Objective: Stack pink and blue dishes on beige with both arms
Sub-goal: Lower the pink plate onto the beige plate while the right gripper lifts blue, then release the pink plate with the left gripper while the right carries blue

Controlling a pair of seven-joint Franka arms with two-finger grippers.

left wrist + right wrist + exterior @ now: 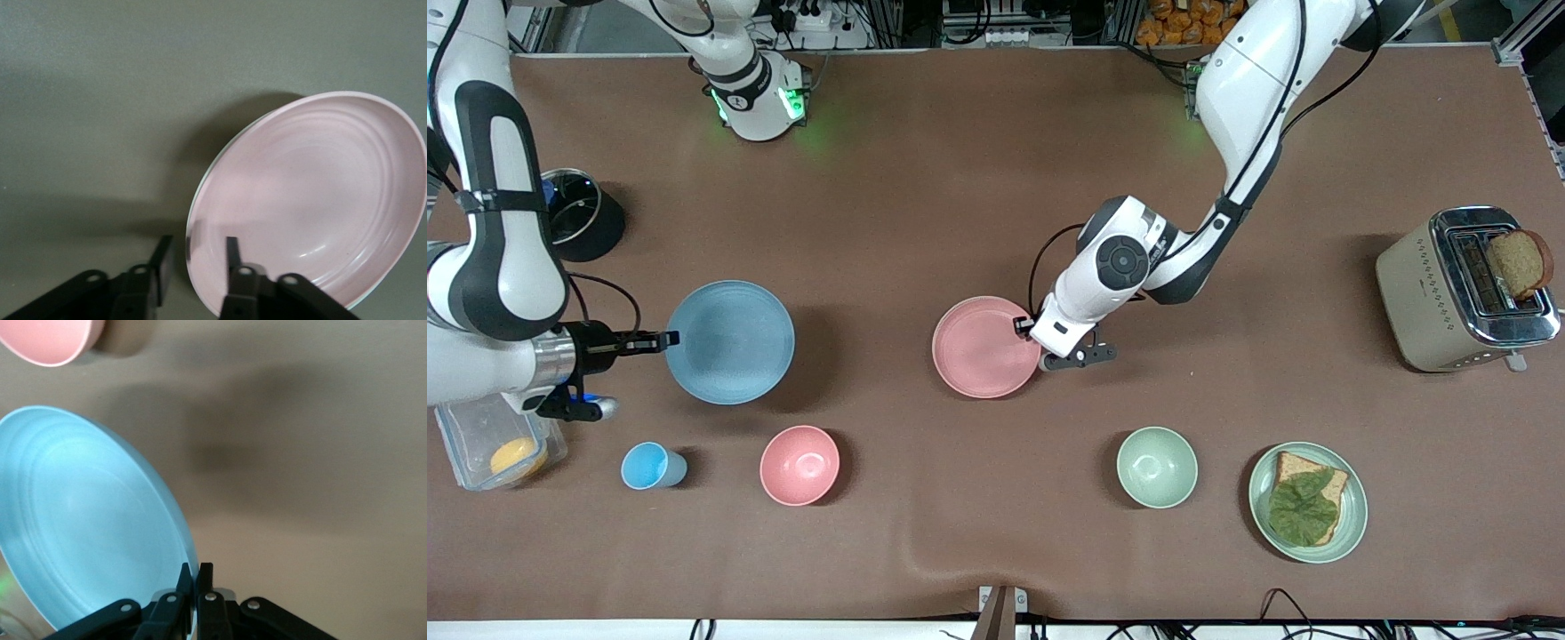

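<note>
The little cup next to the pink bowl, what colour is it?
Light blue; the small cup shows best in the front view.

Pale pink flat round matte plate (pixel 983 351) sits mid-table. The left gripper (pixel 1021 326) straddles its rim on the edge toward the left arm's end, one finger inside, one outside, with slack. Light blue flat round matte plate (pixel 729 342) is toward the right arm's end, with the right gripper (pixel 669 338) pinched on its rim. Row nearer the camera, from the right arm's end: small light-blue cup (pixel 649 466), deep pink bowl (pixel 799 465), pale green bowl (pixel 1157 467), pale green plate (pixel 1352 524) carrying toast (pixel 1329 484) and a leaf (pixel 1303 508). Beige metal toaster (pixel 1423 293) is at the left arm's end, with a bread slice (pixel 1519 262) in its slot.
</note>
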